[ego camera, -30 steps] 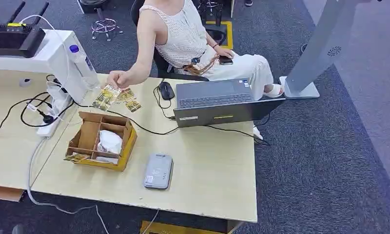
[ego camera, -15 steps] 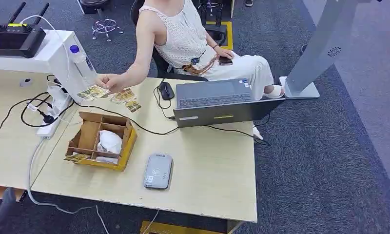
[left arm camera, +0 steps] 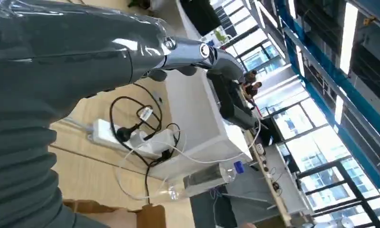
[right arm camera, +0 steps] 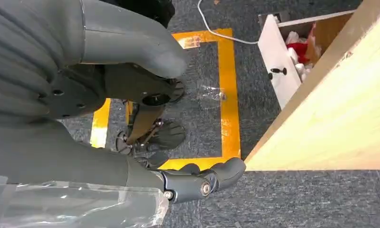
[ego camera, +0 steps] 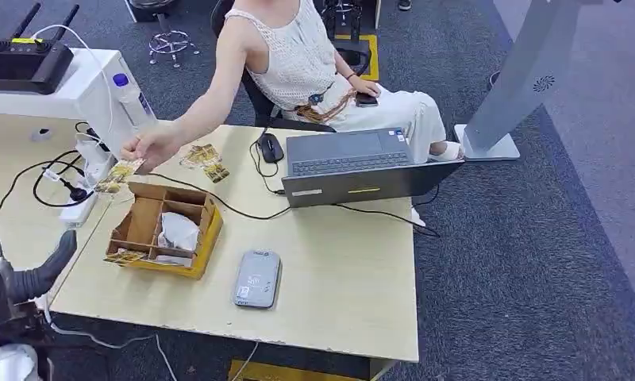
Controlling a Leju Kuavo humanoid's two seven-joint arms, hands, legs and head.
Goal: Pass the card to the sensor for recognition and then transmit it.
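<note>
- A person's hand [ego camera: 150, 148] holds one card [ego camera: 116, 175] above the far left corner of the cardboard box [ego camera: 165, 230]; the card tilts, with its long axis running from the hand down toward the near left.
- More cards [ego camera: 205, 159] lie loose on the table [ego camera: 338, 286] beyond the box, near the mouse [ego camera: 271, 147]; I count about three, though they overlap. One more card [ego camera: 125, 257] sits at the box's near left corner.
- The one card reader [ego camera: 258, 278], grey and flat, lies on the table just right of the box, its long axis running near to far.
- The box has dividers and holds a crumpled white bag [ego camera: 178, 230].
- One open laptop [ego camera: 354, 165] stands right of the mouse, and a black cable runs from it across the table past the box.
- On the left are one white power strip [ego camera: 86, 198] with tangled black cords, one clear bottle [ego camera: 135, 107] with a blue cap, and one black router [ego camera: 25, 59] on a white cabinet [ego camera: 76, 95].
- The left hand [ego camera: 25, 274] is raised at the table's near left edge, well apart from the card; its fingers are apart and hold nothing.
- The right hand [right arm camera: 131, 123] hangs below the table edge over grey carpet with yellow tape; its fingers are loosely curled and apart, empty.
</note>
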